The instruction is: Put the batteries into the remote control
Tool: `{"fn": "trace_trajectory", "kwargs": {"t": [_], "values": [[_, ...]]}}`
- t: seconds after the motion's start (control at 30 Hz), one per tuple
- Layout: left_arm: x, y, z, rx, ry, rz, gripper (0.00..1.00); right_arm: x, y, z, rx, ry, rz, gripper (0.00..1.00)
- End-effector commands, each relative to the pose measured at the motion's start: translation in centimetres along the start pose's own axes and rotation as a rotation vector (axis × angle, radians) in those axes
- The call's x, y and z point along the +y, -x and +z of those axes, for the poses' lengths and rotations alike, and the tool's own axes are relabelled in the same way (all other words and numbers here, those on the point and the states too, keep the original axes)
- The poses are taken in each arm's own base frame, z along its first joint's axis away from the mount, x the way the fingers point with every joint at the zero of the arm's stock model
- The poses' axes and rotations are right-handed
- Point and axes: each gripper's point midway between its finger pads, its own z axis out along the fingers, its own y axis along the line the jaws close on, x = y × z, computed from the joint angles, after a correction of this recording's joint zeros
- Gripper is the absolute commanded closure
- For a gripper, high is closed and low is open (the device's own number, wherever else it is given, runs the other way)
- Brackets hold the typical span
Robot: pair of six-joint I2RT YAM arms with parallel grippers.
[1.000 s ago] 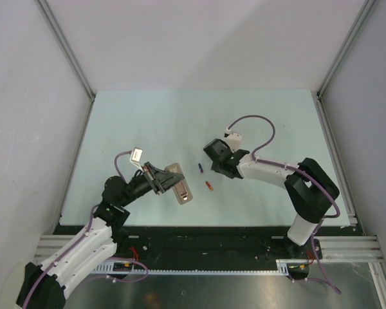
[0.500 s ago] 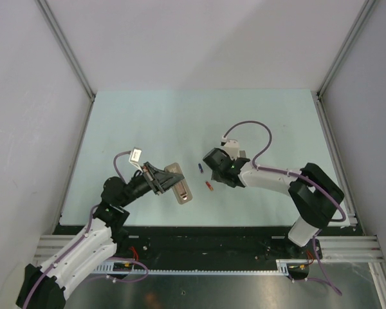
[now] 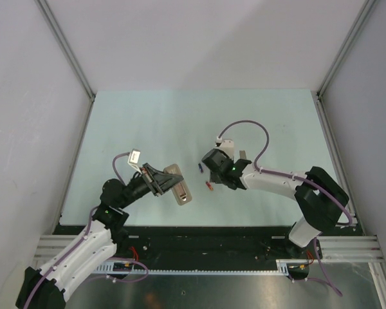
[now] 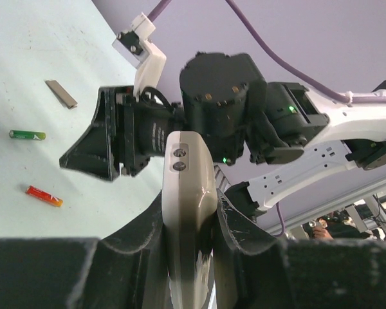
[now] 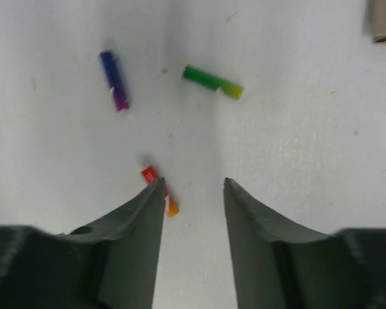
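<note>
White remote control (image 4: 186,164) sits clamped on edge in the left gripper (image 4: 190,209). The right gripper (image 5: 193,187) hangs half-spread and empty above the table, one fingertip overlapping the red battery (image 5: 161,193). From it, the blue battery (image 5: 114,80) lies at eleven o'clock, the green battery (image 5: 212,82) at twelve and the grey cover piece (image 5: 383,22) at two.

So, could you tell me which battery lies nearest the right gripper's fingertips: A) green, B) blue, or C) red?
C: in the right wrist view the red battery lies right beside the open right gripper, while the blue battery and green battery lie farther off.
</note>
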Motion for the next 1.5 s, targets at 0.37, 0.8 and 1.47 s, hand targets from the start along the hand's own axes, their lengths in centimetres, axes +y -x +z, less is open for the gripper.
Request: {"fn": "trace_trajectory", "kwargs": {"t": [0.37,0.8,1.47], "values": [[-1.3,0.8,0.2,-0.017,-0.034,0.014,1.0,-4.1,3.4,3.8,0.017,-0.038,0.234,0.73],[-2.8,1.3,-0.3,-0.033,-0.079,0.028,1.0,0.2,3.7,5.4,0.083,-0.114,0.345,0.3],[-2.8,0.6,-0.7,-0.023,-0.09,0.016,1.0,-2.7,2.9,6.6,0.065,-0.219,0.125,0.2]]}}
